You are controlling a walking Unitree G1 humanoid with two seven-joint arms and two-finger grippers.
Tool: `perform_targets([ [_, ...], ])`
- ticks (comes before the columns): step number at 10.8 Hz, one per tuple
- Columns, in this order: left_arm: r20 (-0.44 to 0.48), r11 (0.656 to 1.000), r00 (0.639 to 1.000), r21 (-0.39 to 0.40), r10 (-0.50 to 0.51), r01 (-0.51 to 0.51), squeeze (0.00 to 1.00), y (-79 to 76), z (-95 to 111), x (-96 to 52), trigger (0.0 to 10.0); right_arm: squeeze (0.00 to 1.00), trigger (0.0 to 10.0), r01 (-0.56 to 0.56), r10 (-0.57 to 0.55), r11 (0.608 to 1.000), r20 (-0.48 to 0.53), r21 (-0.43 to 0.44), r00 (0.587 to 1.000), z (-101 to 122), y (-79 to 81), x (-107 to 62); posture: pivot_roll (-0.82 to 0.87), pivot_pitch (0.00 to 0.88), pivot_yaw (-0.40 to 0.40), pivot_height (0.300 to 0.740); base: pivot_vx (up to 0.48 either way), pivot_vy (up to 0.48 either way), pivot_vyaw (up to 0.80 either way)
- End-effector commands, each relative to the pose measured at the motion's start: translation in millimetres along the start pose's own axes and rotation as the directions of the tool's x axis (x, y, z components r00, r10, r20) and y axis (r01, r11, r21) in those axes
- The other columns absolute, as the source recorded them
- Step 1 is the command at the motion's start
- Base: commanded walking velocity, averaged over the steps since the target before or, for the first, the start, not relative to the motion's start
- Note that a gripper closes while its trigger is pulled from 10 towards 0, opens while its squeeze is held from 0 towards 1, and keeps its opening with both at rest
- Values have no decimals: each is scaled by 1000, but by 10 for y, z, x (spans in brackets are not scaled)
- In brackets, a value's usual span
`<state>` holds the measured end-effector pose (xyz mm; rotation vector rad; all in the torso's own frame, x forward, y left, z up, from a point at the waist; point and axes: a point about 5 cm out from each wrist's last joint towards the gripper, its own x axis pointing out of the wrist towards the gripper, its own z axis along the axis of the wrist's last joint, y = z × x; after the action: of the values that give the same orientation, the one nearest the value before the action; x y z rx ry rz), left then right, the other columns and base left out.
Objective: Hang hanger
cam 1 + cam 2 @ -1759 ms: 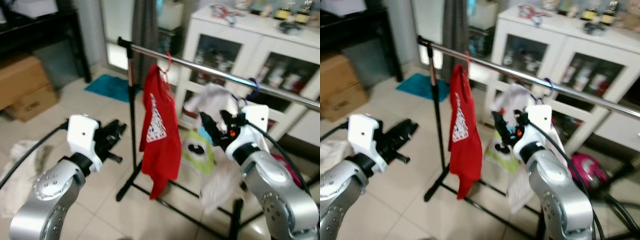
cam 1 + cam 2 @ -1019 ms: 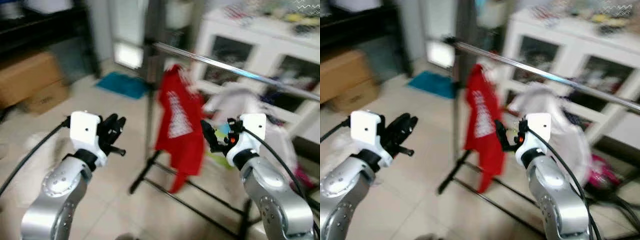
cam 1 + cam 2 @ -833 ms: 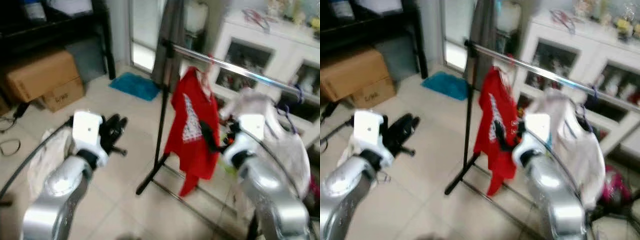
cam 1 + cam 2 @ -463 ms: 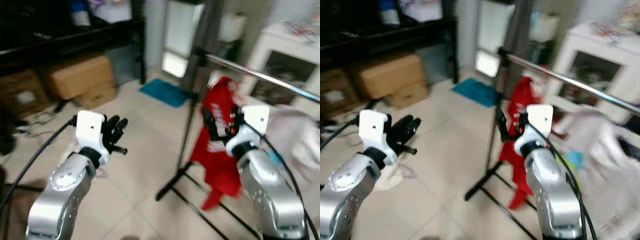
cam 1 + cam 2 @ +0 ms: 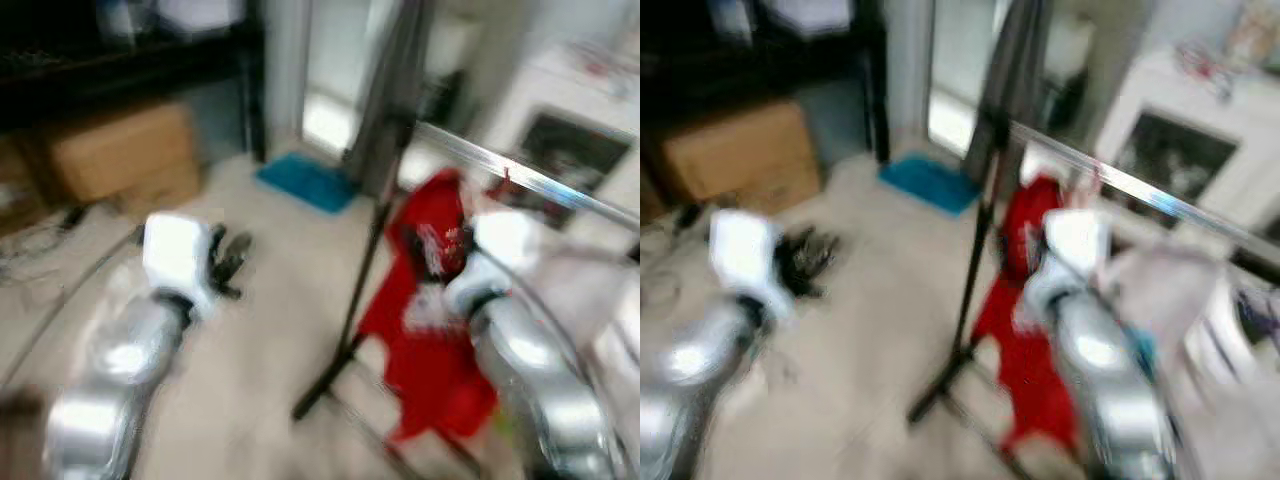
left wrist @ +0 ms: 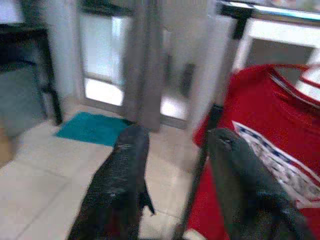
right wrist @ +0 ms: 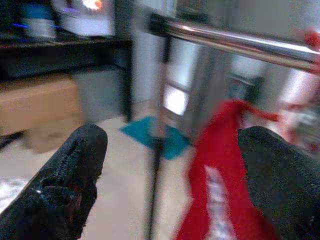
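The hanger itself is hard to make out: a thin red hook (image 5: 505, 180) sits over the metal rail (image 5: 520, 178), and from it hangs one red shirt (image 5: 432, 330), so the task's thing appears to be on the rail already. The head views are heavily blurred, which suggests the camera is moving.

The right end effector (image 7: 175, 175) points at the rail and the red shirt with its two black fingers spread wide and nothing between them. The left end effector (image 6: 175, 190) is held out to the robot's left of the rack's upright pole (image 5: 365, 270); its fingers are also parted and empty, with the pole and the shirt seen beyond them.

Judging from this, neither arm carries a hanger, so if another one must be hung it first has to be found and picked up. The risks are plain: with the picture this smeared, a reach could be misjudged; the right arm is close to the shirt and could snag the cloth or knock the hook off the rail; a bump against the pole could rock the light rack.

Counted: one rail, one upright pole, one red shirt, one pale garment (image 5: 1165, 285) further along the rail, two cardboard boxes (image 5: 125, 150) stacked by the dark shelf, one blue mat (image 5: 305, 182) on the tiled floor (image 5: 260, 350), and a white cabinet (image 5: 1200, 130) behind.
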<state>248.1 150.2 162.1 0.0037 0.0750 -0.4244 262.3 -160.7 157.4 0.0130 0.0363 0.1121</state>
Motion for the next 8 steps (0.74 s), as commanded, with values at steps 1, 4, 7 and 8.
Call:
perform_targets([
  [1, 19, 1000, 1000, 22, -8, 7, 1000, 32, 53, -46, 10000, 1000, 10000, -36, 34, 999, 35, 31, 999, 82, 57, 1, 145, 0, -47, 740, 409, 0, -681],
  [4, 1, 993, 993, 7, -116, 116, 529, -92, 2, -82, 10000, 1000, 10000, -63, 59, 997, 77, 45, 995, 155, -59, -181, 124, 2, -39, 740, 135, 0, -267],
  [7, -12, 986, 986, 0, -166, 166, 376, -133, -17, -106, 10000, 1000, 10000, -142, 141, 987, 14, 73, 990, 105, -126, -356, 112, 25, -43, 740, 0, 0, 0],
  [8, -9, 988, 988, -2, -156, 156, 380, -127, -18, -117, 10000, 1000, 10000, -177, 177, 982, 6, 71, 984, 121, -106, -385, 109, 29, -45, 740, 0, 0, 0],
])
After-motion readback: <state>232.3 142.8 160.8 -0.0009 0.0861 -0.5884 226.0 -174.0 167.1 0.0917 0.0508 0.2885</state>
